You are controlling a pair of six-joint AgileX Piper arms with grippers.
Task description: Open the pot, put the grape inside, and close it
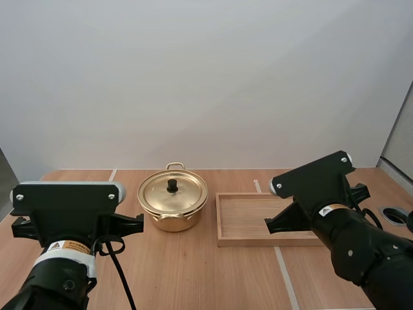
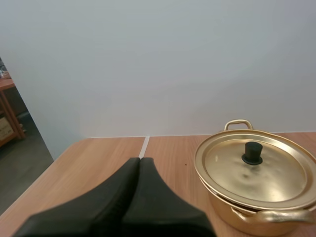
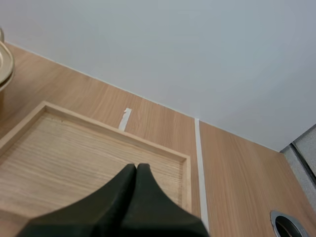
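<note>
- L arm (image 1: pixel 68 213) is sitting low at the near-L side of the table (image 1: pixel 193 271), wrist block level, facing fwd toward the far wall.
- L gripper (image 2: pixel 139 160) is hanging closed on nothing: 2 fingers are lying together as 1 dark wedge, tip aiming over bare wood beside the pot (image 1: pixel 173 218), apart from it.
- R arm (image 1: pixel 335 219) is reaching in from the near-R, wrist rolled, top plate slanting up to the R.
- R gripper (image 3: pixel 136 167) is pressed together too, empty, hovering over the wooden tray (image 1: pixel 248 218), nose pointing toward its far-R corner.
- Pot is standing upright mid-table, just L of the tray w/ a small gap.
- Lid (image 1: pixel 158 194) is sitting on the pot, black knob (image 1: pixel 172 185) sticking up at centre.
</note>
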